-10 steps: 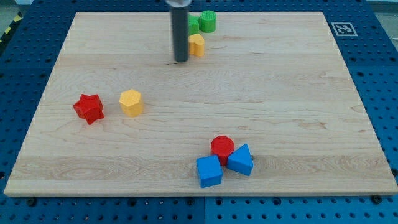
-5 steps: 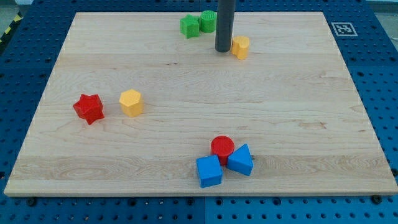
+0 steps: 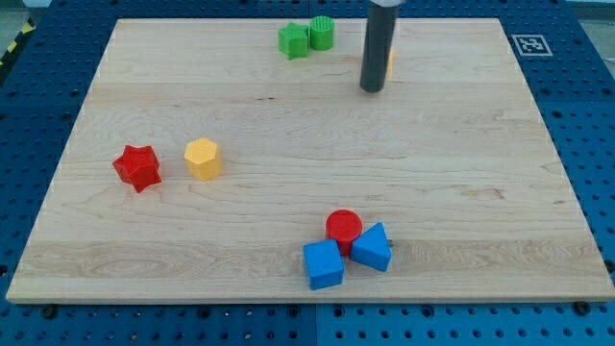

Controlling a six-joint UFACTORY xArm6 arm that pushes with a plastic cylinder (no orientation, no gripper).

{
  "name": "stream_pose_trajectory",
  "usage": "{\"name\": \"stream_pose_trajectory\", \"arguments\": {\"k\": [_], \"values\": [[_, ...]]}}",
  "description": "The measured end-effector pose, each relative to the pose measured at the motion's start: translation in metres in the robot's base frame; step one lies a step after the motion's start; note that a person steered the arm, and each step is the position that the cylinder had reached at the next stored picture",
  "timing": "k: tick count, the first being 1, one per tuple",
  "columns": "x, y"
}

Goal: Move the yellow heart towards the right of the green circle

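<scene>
The yellow heart (image 3: 389, 60) is almost hidden behind my rod; only a thin yellow sliver shows on the rod's right side, near the view's top. The green circle (image 3: 321, 34) stands at the top edge of the board, to the left of the rod and the heart. My tip (image 3: 371, 89) rests on the board just below and slightly left of the heart, and to the lower right of the green circle.
A green block (image 3: 294, 40) touches the green circle's left side. A yellow hexagon (image 3: 203, 159) and a red star (image 3: 136, 167) sit at the left. A red circle (image 3: 344, 227) and two blue blocks (image 3: 323, 264) (image 3: 371, 248) cluster at the bottom of the wooden board (image 3: 461, 173).
My rod has swept from left of the green blocks to their right, pushing the yellow heart rightwards; the heart now sits behind the rod.
</scene>
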State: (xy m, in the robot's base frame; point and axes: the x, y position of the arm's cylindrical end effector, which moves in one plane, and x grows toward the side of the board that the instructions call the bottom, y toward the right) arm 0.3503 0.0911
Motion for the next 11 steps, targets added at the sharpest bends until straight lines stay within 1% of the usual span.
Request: {"name": "stream_pose_trajectory", "arguments": {"k": [1, 2, 3, 4, 6, 7, 9, 10, 11], "values": [[-0.013, 0.021], [-0.049, 0.014], [-0.066, 0.008], [-0.065, 0.010], [-0.042, 0.070], [-0.048, 0.070], [-0.075, -0.003], [-0.081, -0.025], [-0.079, -0.012]]}}
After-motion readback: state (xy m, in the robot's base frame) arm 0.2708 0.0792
